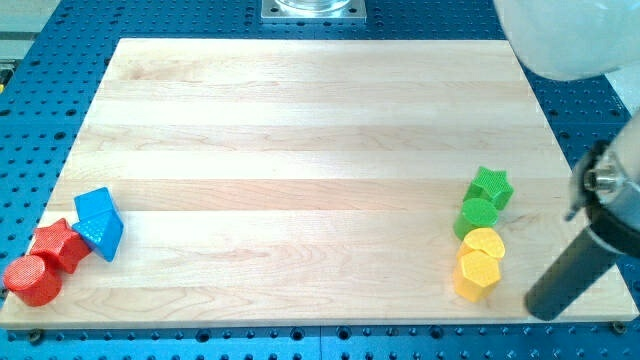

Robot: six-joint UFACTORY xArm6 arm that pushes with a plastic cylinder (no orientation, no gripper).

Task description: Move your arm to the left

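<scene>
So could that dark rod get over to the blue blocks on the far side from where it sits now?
Probably yes. My tip sits at the view's bottom right, beside the yellow blocks. The blue blocks are far left, and bare board lies between once the tip skirts the yellows.

Eight blocks lay on one wooden counter (300, 150).

Two were red: a red star (60, 243) and a red cylinder (33, 280).

Two were blue: a blue cube and a blue triangle.

Two were green: a green star (490, 186) and a green cylinder (478, 216).

Two were yellow: a rounded yellow block (484, 243) and a yellow hexagon (478, 272).

By shape, that made two stars, two cylinders, one hexagon, one rounded piece, one cube and one triangle.

One dark rod stood in view, with one tip (543, 310).
</scene>
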